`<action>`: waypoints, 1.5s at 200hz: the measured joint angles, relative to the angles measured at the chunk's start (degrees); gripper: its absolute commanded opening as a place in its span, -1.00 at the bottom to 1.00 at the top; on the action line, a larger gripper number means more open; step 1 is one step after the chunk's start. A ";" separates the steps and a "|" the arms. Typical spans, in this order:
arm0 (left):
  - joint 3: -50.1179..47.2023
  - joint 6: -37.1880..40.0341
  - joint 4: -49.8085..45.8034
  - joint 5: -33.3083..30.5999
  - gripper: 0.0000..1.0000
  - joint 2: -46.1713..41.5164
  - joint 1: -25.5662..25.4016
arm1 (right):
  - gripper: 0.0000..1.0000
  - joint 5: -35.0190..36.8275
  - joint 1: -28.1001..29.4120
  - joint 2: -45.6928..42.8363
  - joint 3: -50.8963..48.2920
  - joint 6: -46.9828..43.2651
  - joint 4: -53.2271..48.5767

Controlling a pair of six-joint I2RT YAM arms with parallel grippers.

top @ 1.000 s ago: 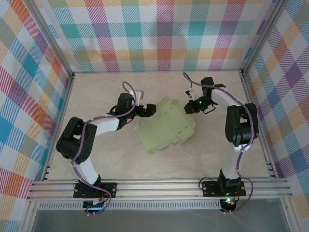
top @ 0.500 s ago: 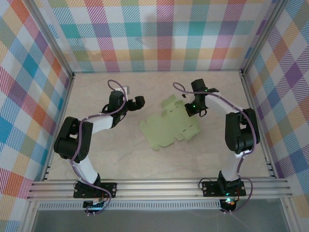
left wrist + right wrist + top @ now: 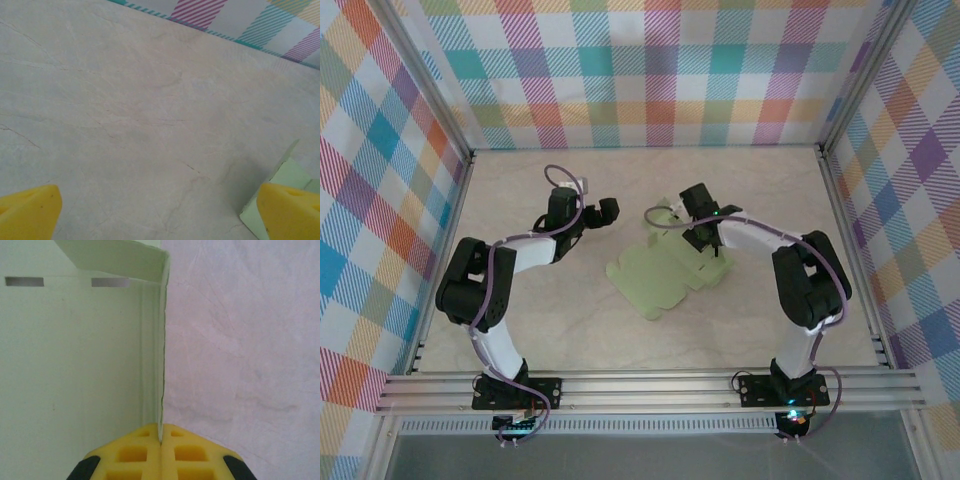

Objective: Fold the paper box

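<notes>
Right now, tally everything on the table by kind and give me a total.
paper box: 1
grippers: 2, the left gripper open, the right gripper shut on the box's edge
Total: 3

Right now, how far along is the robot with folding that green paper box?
Early days. Done: little, since the paper box lies mostly flat as a cut-out on the table. In hand: the right gripper is shut on a thin card edge, holding one side panel upright with a flap bent over at its end. The left gripper is open beside the box, holding nothing. Left: nearly all the folds.
</notes>
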 measured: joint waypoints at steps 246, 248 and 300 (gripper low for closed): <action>3.02 -2.25 -1.46 0.48 0.85 5.31 3.76 | -1.00 28.13 17.03 6.93 -22.93 -52.04 74.90; 3.02 -2.34 -1.46 0.50 0.85 5.31 3.76 | -1.00 28.22 17.20 7.15 -23.04 -52.26 75.32; 2.82 -2.34 -1.29 0.31 0.85 5.31 4.07 | -1.00 28.87 21.70 10.69 -24.83 -58.55 87.84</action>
